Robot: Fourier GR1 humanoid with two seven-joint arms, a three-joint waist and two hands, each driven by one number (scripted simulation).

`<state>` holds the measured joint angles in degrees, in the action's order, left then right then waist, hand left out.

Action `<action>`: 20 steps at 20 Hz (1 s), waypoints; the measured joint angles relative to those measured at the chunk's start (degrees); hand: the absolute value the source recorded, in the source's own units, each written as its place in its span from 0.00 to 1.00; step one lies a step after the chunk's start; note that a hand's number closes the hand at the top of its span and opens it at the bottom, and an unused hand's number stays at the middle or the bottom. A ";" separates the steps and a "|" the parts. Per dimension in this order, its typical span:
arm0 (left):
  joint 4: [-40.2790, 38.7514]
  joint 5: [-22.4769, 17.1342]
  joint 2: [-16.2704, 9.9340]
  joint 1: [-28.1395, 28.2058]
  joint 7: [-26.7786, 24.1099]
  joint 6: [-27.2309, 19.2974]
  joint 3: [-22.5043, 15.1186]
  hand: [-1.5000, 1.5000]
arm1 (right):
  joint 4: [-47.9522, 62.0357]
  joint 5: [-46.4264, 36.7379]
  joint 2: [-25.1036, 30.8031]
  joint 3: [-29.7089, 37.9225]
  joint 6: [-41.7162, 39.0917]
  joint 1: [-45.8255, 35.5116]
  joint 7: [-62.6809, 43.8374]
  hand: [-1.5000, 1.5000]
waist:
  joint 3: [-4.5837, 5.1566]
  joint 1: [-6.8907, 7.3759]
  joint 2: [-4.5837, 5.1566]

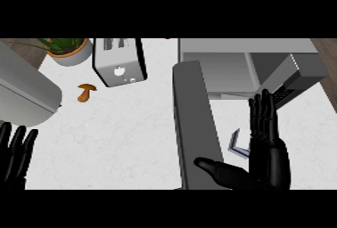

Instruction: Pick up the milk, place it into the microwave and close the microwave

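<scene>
The right hand [269, 153] is the closest thing, low in the view; its fingers [263, 113] are straight and point up toward the microwave [247, 67], its thumb sticks out to the side over the open microwave door [194, 129], and it holds nothing. Just beside the palm, partly hidden by it, a small white and blue box shows on the worktop [125, 138]; this looks like the milk [238, 144] (only one corner can be seen, so I cannot be sure how it lies), and it sits between the door and the hand, in front of the microwave's open mouth. A milk carton is likely light and a bit soft; its sides can dent if squeezed too much, and its smooth skin could slip; so the best place to hold it is around the middle, fingers on one flat side and thumb on the other, not by the thin top. The door stands wide open and reaches far toward the camera; it is stiff and flat and should swing with a push on its outer face. The left hand [16, 151] rests at the left edge, fingers up and relaxed, holding nothing. Far off are a toaster [118, 62], a potted plant [66, 49] and a small brown mushroom [85, 91].
</scene>
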<state>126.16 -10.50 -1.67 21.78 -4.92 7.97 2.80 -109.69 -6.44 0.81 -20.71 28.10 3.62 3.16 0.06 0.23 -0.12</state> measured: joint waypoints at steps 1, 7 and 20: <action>0.57 -0.63 -0.27 0.66 0.22 0.63 0.43 0.00 | 0.62 0.46 -0.15 0.46 -0.06 0.38 0.92 0.00 | 0.01 0.00 -0.02; 0.83 0.50 0.77 2.62 -1.71 1.46 -0.57 0.00 | 6.55 5.26 0.45 6.13 -2.13 1.75 6.58 0.00 | 0.08 0.00 -0.13; 0.56 0.26 1.32 7.03 -5.70 4.60 0.24 0.00 | 19.87 11.52 2.23 14.38 -9.37 7.13 21.32 0.00 | -0.06 -0.02 0.05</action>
<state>126.72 -10.24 -0.35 28.82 -10.62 12.57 3.04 -89.82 5.09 3.04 -6.33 18.73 10.74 24.48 0.00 0.21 -0.07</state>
